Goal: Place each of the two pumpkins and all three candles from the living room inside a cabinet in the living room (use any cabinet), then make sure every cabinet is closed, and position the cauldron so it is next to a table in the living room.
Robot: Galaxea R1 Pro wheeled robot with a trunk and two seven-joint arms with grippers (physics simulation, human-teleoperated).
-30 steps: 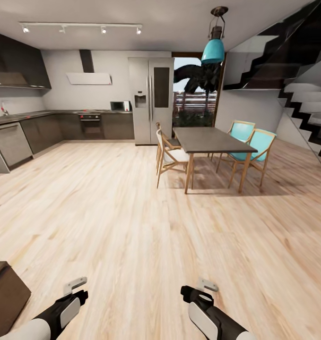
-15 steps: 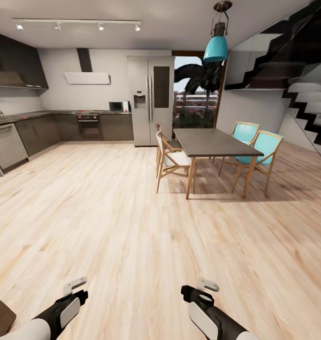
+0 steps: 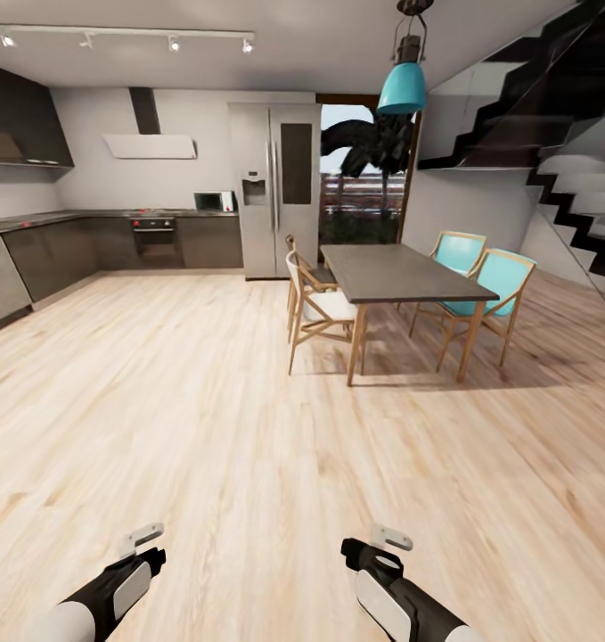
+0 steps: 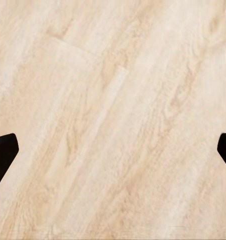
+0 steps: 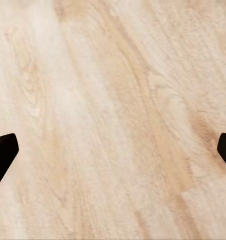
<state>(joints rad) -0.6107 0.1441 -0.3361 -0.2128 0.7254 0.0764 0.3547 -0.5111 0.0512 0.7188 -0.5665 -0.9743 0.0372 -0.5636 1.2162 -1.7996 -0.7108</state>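
Observation:
The pumpkins, candles, cabinet and cauldron are out of view. At the bottom of the head view both arms reach forward low over a light wood floor (image 3: 186, 419). My left gripper (image 3: 146, 548) and right gripper (image 3: 376, 546) hold nothing. In the left wrist view the left gripper (image 4: 113, 150) is open, its dark fingertips (image 4: 3, 152) far apart over bare planks. The right gripper (image 5: 113, 150) is open too, and its fingertips (image 5: 3, 150) frame only floor.
A grey-topped dining table (image 3: 396, 272) stands ahead to the right, with white-seated chairs (image 3: 315, 303) and teal chairs (image 3: 485, 276) around it. A steel fridge (image 3: 275, 192) and dark kitchen counters (image 3: 35, 254) line the back and left. Stairs (image 3: 578, 196) rise at the right.
The camera has moved: the kitchen has slid left and a dark brown block at the lower left has left the picture. Both arms keep their pose.

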